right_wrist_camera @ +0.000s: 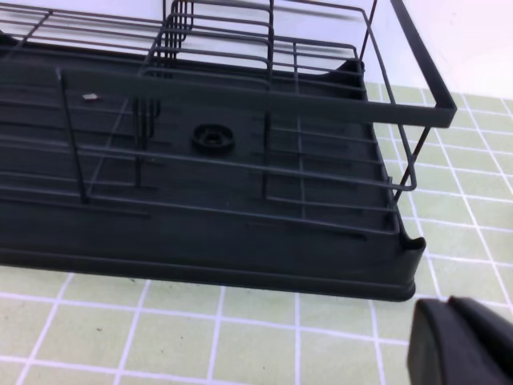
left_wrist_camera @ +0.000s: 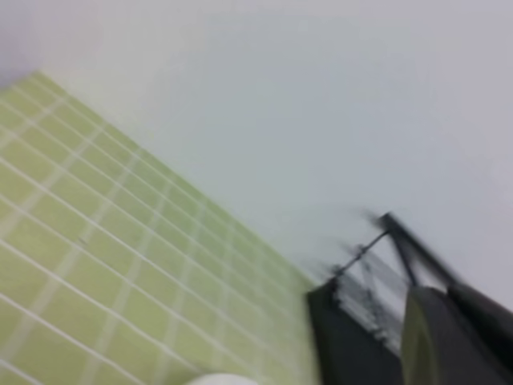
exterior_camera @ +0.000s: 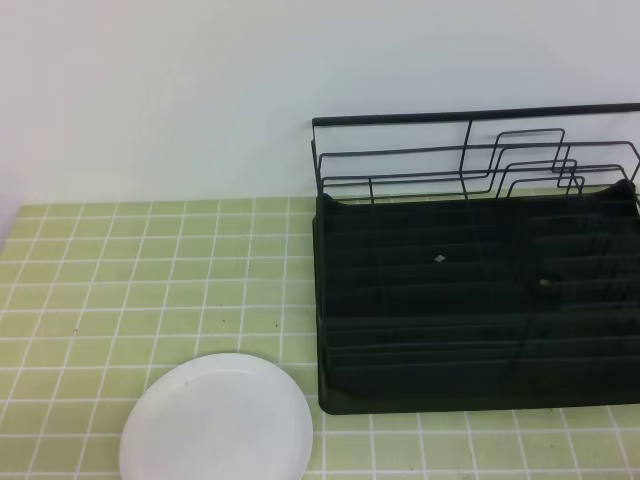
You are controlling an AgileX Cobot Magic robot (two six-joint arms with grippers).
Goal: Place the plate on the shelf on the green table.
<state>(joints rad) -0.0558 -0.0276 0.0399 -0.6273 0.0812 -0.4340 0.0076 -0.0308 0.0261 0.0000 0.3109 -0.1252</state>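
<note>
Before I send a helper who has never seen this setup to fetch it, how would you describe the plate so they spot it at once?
Start at the light green tiled table and find the big black ribbed dish rack with wire dividers. Just off the rack's front left corner, flat on the tiles, lies a plain white round plate with a shallow rim. It is the only white, round thing there.

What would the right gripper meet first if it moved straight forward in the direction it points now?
Probably the near wall of the shelf. In the right wrist view, the right gripper shows only as a dark tip at the lower right, above the green table, and the tray edge lies just ahead. Depth is unclear, so it might pass the corner.
</note>
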